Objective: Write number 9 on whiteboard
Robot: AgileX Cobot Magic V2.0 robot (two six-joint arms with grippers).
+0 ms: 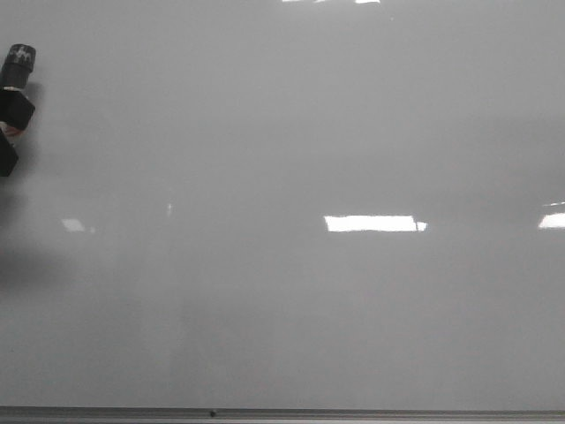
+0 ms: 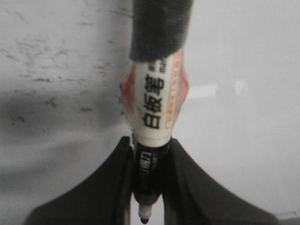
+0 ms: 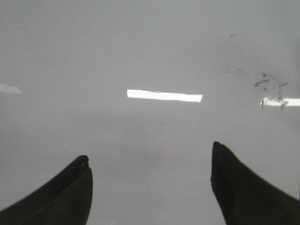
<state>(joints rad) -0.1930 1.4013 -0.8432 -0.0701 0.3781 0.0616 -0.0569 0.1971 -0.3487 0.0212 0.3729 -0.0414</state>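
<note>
While the left tool point(image 2: 146, 187) grips a whiteboard marker point(image 2: 154, 108) between its two dark fingers point(image 2: 110, 187), the pen's bare tip pokes out low in the left wrist view, at bottom centre, and its black-wrapped rear end runs off the top of the frame. In the front view that same tool point(image 1: 11, 115) sits at the far left edge, upper left of the frame, with the marker's dark end point(image 1: 18, 62) just above it. The marker looks light, stiff and smooth-skinned, so it may twist or slide back under pressure; the hold across its lower barrel, close to the tip, seems the right place, since it keeps the nib steady. The right tool point(image 3: 150, 183) stands wide apart and holds nothing, its two fingers framing bare board in the lower part of the right wrist view. The whiteboard point(image 1: 291, 300) fills the whole front view, glossy and pale grey, with bright light reflections at centre right and a thin metal edge strip point(image 1: 353, 413) along the bottom. It reads as hard, rigid and slippery, so the nib should glide with light, even contact; pressing hard would likely skid or splay the tip. Faint grey smudges point(image 3: 267, 82) show at the upper right of the right wrist view. No number 9 is visible anywhere on the board, so the writing looks not yet begun.
</note>
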